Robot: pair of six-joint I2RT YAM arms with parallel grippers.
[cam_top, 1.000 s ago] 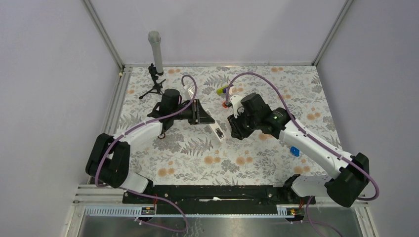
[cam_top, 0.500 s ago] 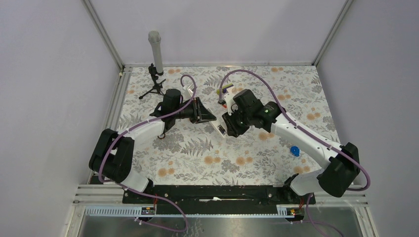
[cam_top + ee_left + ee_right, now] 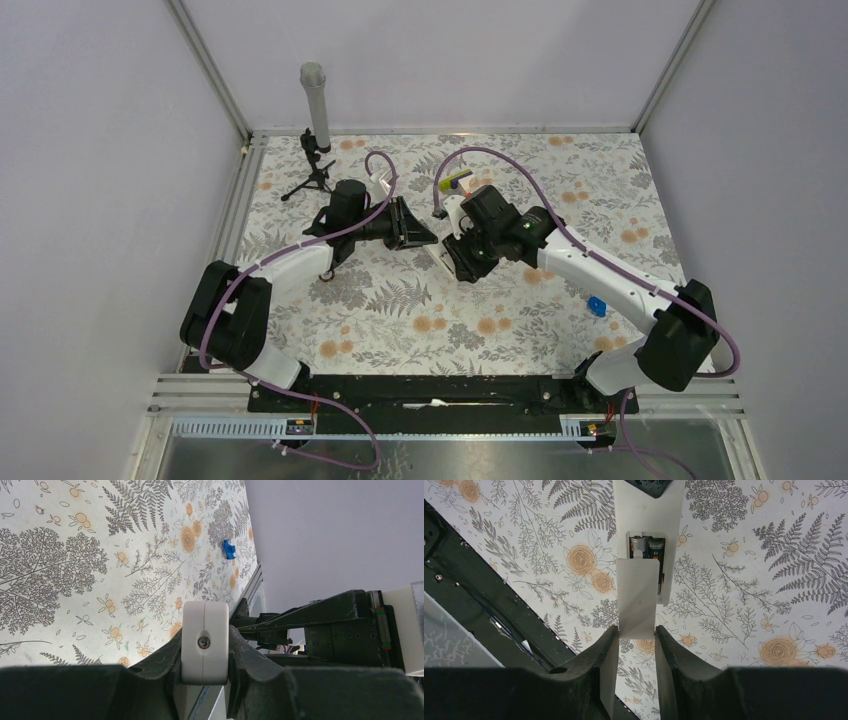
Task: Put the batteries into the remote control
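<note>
My left gripper (image 3: 418, 236) is shut on one end of the white remote control (image 3: 440, 258); in the left wrist view that end (image 3: 205, 642) sits clamped between the jaws. In the right wrist view the remote (image 3: 649, 515) runs away from me with its compartment open. The ends of the two dark batteries (image 3: 647, 544) show inside it. My right gripper (image 3: 636, 645) is shut on the white battery cover (image 3: 638, 597), which lies over the lower part of the compartment. In the top view the right gripper (image 3: 458, 256) is at the remote's other end.
A blue piece (image 3: 596, 306) lies by the right arm and shows in the left wrist view (image 3: 229, 549). A small black tripod (image 3: 312, 170) and a grey post (image 3: 316, 100) stand at the back left. A yellow-green item (image 3: 456, 179) lies behind the right gripper. A small dark ring (image 3: 326, 277) lies under the left arm.
My right arm has moved slightly left and down, holding the cover at the remote's end. My left gripper shifted slightly with the remote, then held still.
</note>
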